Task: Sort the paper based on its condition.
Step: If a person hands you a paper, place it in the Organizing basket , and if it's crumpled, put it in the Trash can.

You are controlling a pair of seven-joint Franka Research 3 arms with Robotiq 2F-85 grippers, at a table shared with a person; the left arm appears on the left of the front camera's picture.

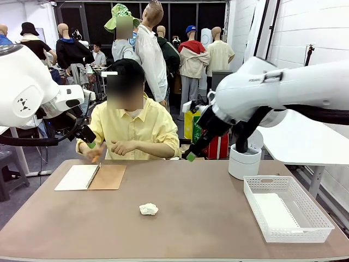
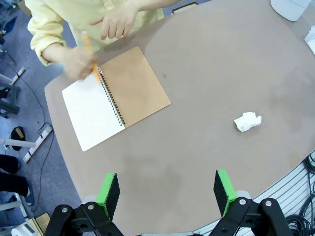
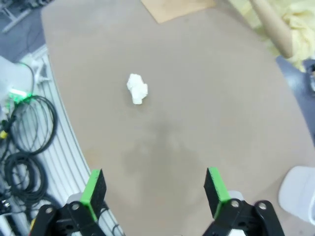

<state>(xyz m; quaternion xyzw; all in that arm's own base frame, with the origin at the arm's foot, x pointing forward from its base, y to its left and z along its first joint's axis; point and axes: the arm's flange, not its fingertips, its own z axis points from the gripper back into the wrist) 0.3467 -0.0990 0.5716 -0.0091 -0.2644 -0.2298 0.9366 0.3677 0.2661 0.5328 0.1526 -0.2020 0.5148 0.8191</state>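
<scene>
Nearest you on the right is the white basket (image 1: 299, 234), with a flat sheet (image 1: 275, 212) lying in its bottom. To its left, well apart and near the middle of the table (image 1: 207, 234), sits the paper ball (image 1: 148, 208), crumpled and alone on the bare top. Your left gripper (image 2: 166, 189) hangs high over the table with its fingers spread wide and nothing between them. From its wrist you see the ball (image 2: 247, 121) off to the right and the notebook (image 2: 115, 96) ahead. Your right gripper (image 3: 153, 187) is also spread wide and empty, high over the table, with the ball (image 3: 137, 88) ahead and a little left of its fingers. From the front, that gripper (image 1: 191, 155) points down and to the left, just above the table's far edge beside the person, and your left gripper (image 1: 89, 139) hangs near the person's other side. The notebook (image 1: 91, 177) lies open at the far left, white page on the left and brown cover on the right. The person's hand (image 1: 94, 152) at its top edge is blurred and holds a thin orange pen (image 2: 87, 43); the other hand (image 1: 122, 147) rests in front of the chest. A white round tub (image 1: 244, 158) stands at the far right, behind the basket.
</scene>
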